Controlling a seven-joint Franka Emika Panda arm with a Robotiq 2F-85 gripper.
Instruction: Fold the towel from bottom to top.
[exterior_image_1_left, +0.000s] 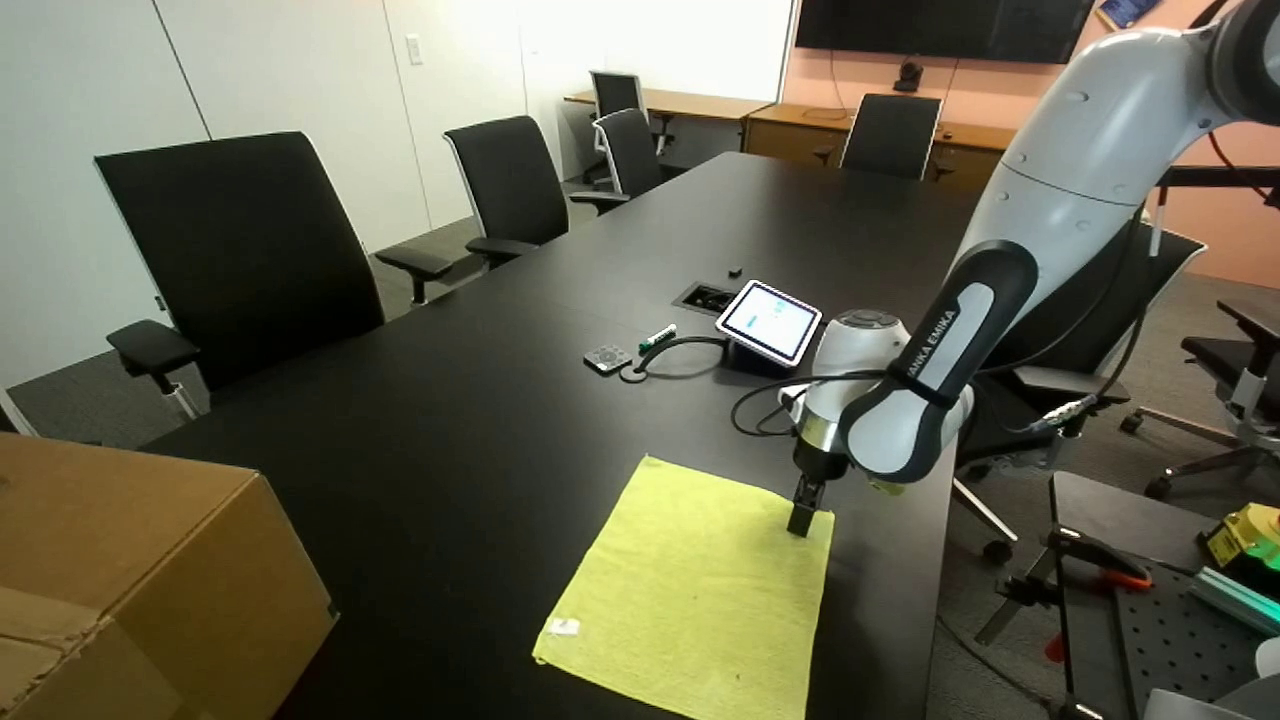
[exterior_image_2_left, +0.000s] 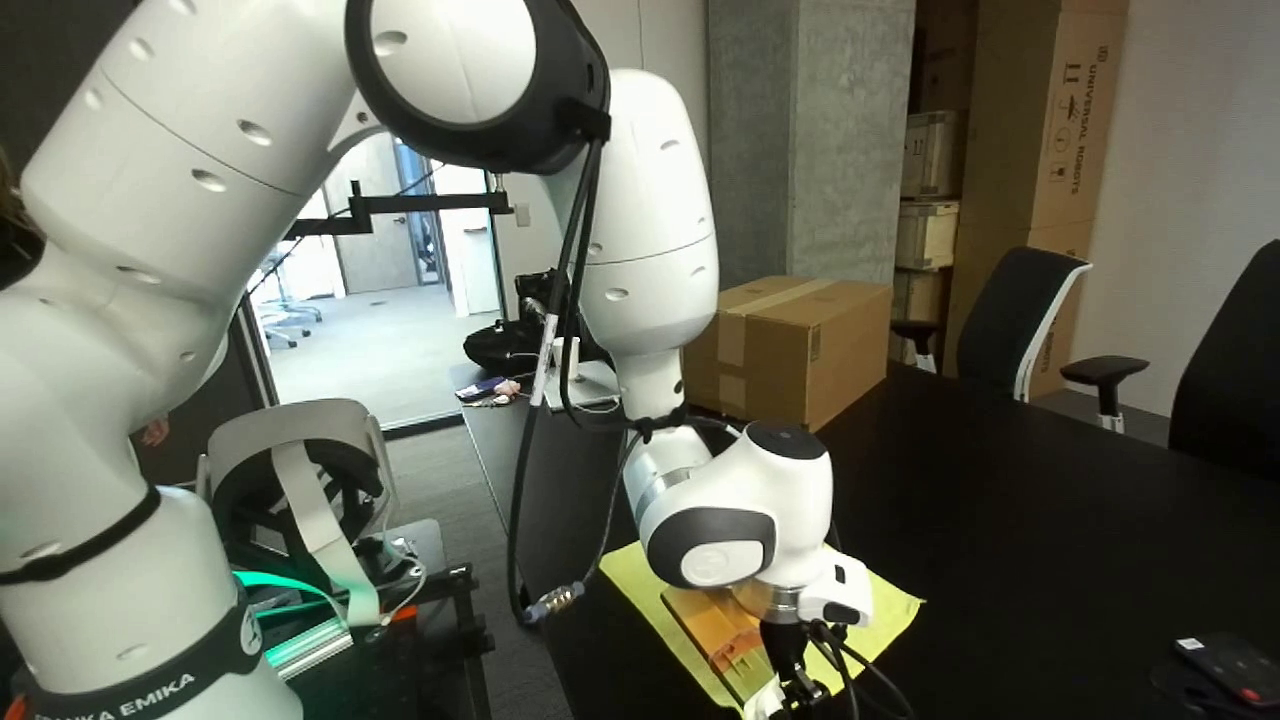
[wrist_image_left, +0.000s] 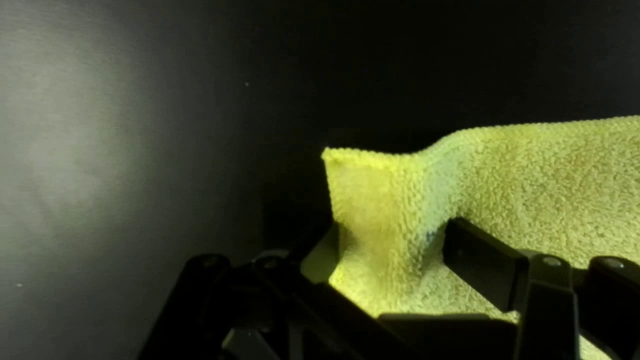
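A yellow towel lies flat on the black table in both exterior views; the arm partly covers it in an exterior view. A small white tag sits near one corner. My gripper points down at the towel's corner nearest the robot's side. In the wrist view the gripper is open, one finger at each side of the towel's corner strip. The towel rises slightly in a soft ridge between the fingers. The fingertips are low at the cloth; whether they press on it cannot be told.
A cardboard box stands on the table beside the towel. A tablet on a stand, a marker and cables lie beyond the towel. An orange flat object shows by the towel. A black cart stands past the table edge.
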